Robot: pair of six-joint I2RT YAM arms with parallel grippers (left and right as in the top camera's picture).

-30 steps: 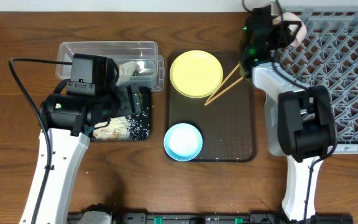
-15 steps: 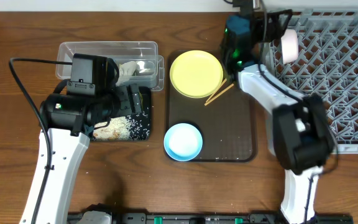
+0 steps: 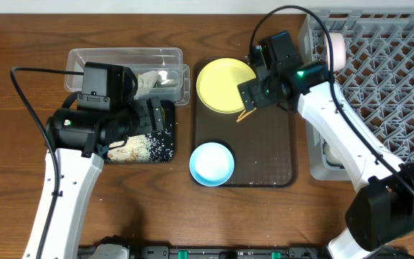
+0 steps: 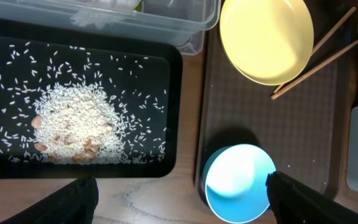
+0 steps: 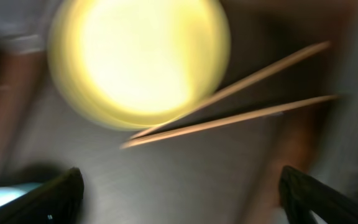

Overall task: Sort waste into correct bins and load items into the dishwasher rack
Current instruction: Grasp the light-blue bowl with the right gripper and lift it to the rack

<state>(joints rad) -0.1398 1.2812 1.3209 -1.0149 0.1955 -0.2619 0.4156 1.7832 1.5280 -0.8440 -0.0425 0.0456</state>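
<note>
A yellow plate [image 3: 226, 85] [image 4: 266, 37] [image 5: 138, 59] lies at the back of the brown tray, with two chopsticks [image 3: 246, 114] [image 4: 319, 56] [image 5: 241, 106] slanting beside it. A light blue bowl [image 3: 212, 163] [image 4: 240, 182] sits at the tray's front left. My right gripper [image 3: 254, 92] [image 5: 185, 196] hovers open and empty over the chopsticks, its view blurred. My left gripper [image 4: 182, 202] is open above the black tray [image 3: 165, 155] [image 4: 174, 93] of rice [image 4: 73, 121]. A white round dish [image 3: 335, 49] stands on edge in the grey rack [image 3: 387, 86].
The clear tub [image 3: 124, 57] [image 4: 185, 18] behind the black tray holds crumpled white paper [image 3: 149, 79]. The brown serving tray [image 3: 264, 158] [image 4: 334, 124] sits between the bins and the rack. My left arm covers part of the black tray in the overhead view.
My right arm has swung from the rack's left edge out over the brown tray, and its jaws have opened. The white dish stays in the rack. The left arm is still.
</note>
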